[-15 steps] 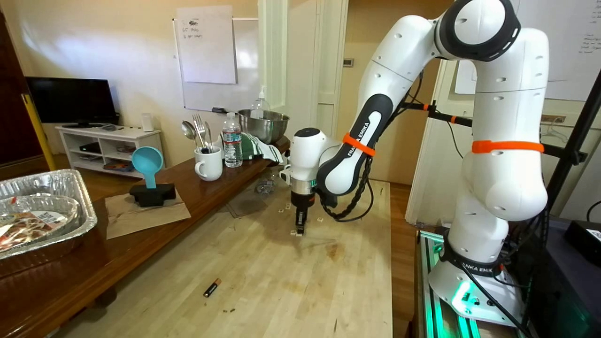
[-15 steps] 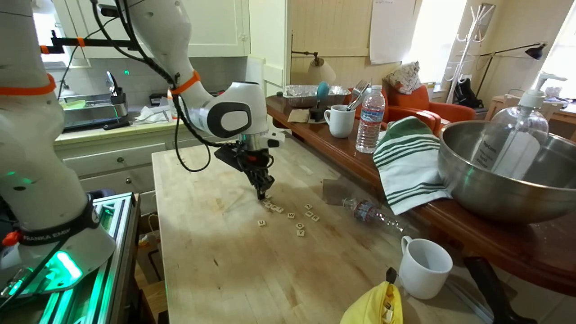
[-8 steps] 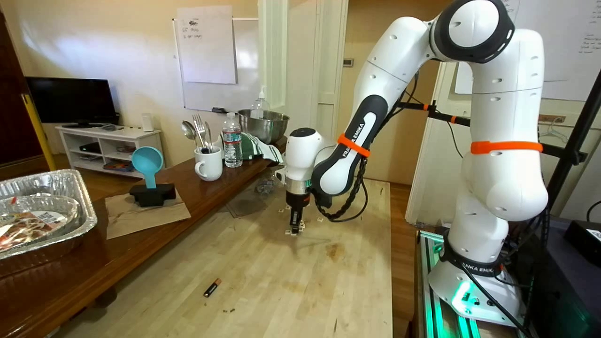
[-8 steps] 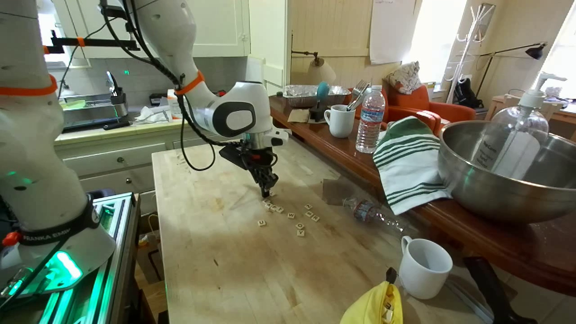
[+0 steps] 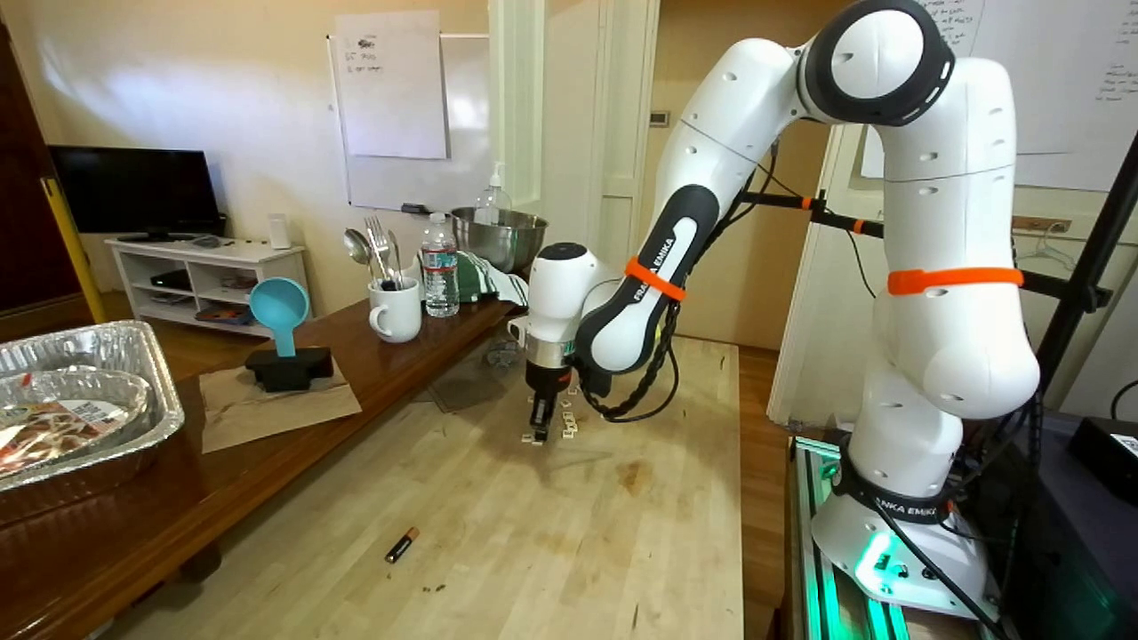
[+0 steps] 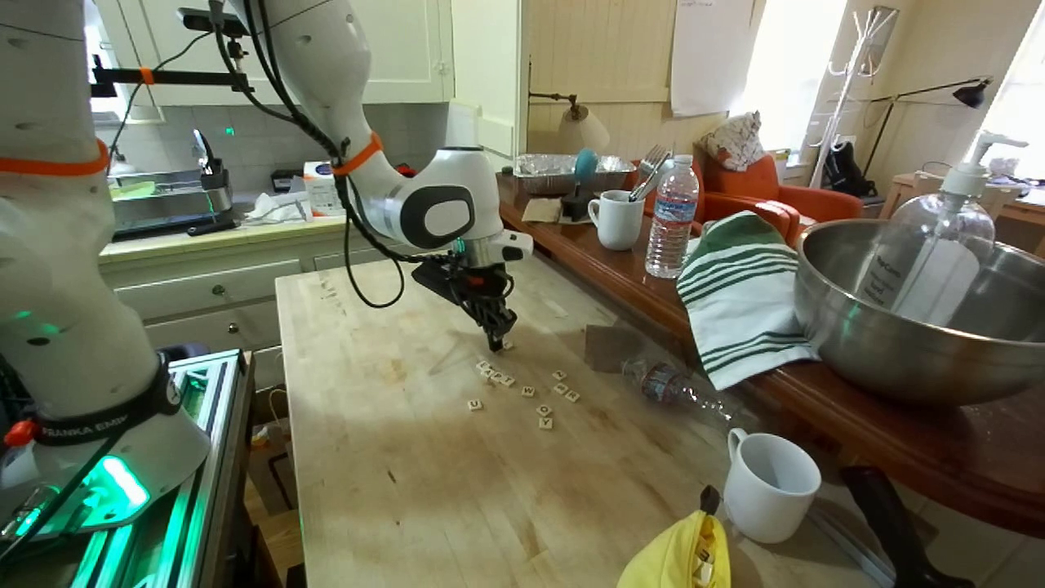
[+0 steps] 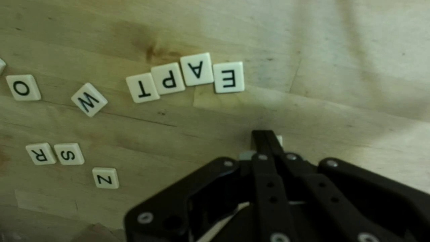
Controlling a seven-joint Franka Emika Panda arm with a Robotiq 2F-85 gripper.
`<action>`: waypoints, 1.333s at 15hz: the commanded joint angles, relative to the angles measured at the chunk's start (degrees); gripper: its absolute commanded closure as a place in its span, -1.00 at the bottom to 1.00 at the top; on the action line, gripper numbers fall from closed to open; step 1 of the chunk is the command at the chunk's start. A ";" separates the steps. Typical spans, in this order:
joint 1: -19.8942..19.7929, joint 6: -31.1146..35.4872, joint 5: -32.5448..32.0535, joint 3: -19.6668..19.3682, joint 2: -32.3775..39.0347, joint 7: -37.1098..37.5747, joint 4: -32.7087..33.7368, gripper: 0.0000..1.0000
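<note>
**Claw (image 6: 495, 346) together, down by the letter tiles (image 7: 196, 69)**

In an exterior view the arm (image 5: 738, 116) rises, bends over at the top and slopes down to the table (image 5: 622, 551), its wrist hanging nearly upright and the claw pointing down. In the wrist view the fingers (image 7: 263, 143) are pressed together; a pale tile (image 7: 280, 139) shows partly hidden at their tips, and I cannot tell whether they touch it. The tiles T, P, A and E lie near by in a crooked row, with others farther off.

On the dark wooden counter (image 5: 382, 378) a steel bowl (image 6: 865, 355) holds a clear pump bottle (image 6: 939, 269), a white mug (image 5: 400, 311) holds forks and spoons (image 5: 358, 246), and a foil tray (image 5: 164, 418) holds a smaller foil dish (image 5: 107, 380). On the table a second white mug (image 6: 767, 494) stands beside a yellow pouch (image 6: 665, 555) with small pale pieces (image 6: 704, 567) inside.
</note>
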 commanded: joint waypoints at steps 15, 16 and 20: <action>2.35 -2.87 -4.48 -2.90 -1.05 3.54 -5.78 1.00; 2.26 -2.99 -4.41 -2.88 -1.18 3.48 -5.91 1.00; 2.11 -3.33 -4.67 -3.08 -1.60 3.93 -6.48 1.00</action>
